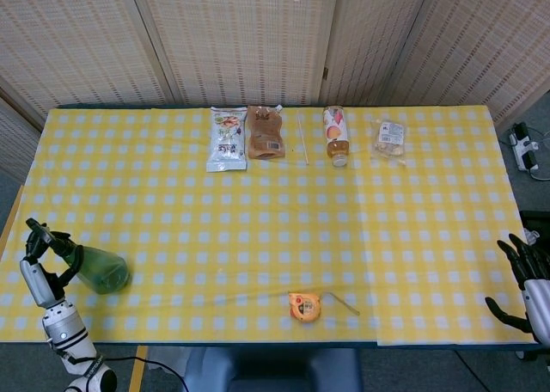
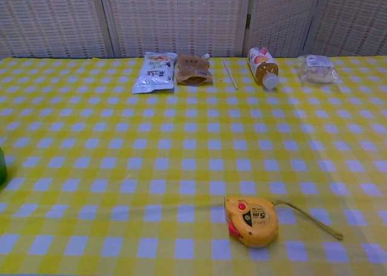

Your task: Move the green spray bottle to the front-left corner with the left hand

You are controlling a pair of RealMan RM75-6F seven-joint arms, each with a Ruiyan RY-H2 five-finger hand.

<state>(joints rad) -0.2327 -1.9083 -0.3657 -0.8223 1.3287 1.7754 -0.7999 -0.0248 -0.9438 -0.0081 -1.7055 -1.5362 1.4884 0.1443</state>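
Note:
The green spray bottle point(image 1: 101, 271) is at the table's front-left corner, its round body pointing right and its narrow neck pointing left. My left hand point(image 1: 41, 267) is at the table's left edge with its fingers curled around the bottle's neck and spray head. In the chest view only a sliver of the green bottle point(image 2: 2, 167) shows at the left border, and neither hand appears there. My right hand point(image 1: 526, 282) hangs beyond the table's right front corner with fingers spread, holding nothing.
An orange tape measure point(image 1: 303, 306) with its wrist strap trailing out lies near the front edge. Along the back lie a white snack pack point(image 1: 227, 138), a brown pouch point(image 1: 265, 132), a thin stick point(image 1: 302, 137), a drink bottle point(image 1: 335, 135) and a clear bag point(image 1: 390, 137).

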